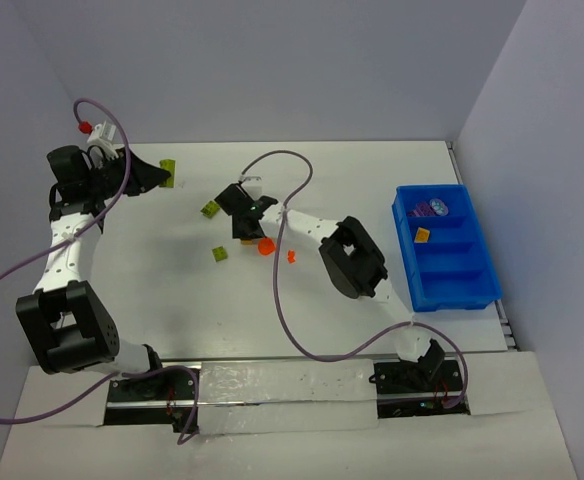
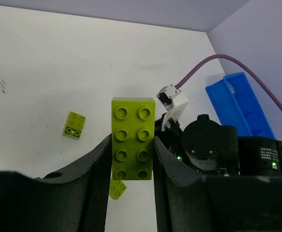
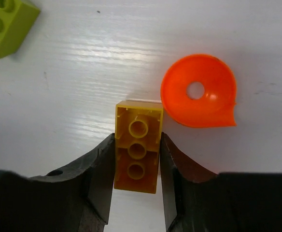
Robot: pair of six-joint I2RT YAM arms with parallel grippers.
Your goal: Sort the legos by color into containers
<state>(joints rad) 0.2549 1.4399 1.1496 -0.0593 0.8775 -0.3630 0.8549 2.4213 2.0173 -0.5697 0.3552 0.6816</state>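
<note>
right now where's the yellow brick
In the right wrist view, the yellow brick sits between the jaws of the right gripper, with the orange round piece at its upper right.

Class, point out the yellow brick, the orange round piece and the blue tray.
yellow brick [image 3: 136,152], right wrist view, hollow underside.
orange round piece [image 3: 213,104], right wrist view, dished face.
blue tray [image 1: 457,285], top external view, bare near compartment.
</note>
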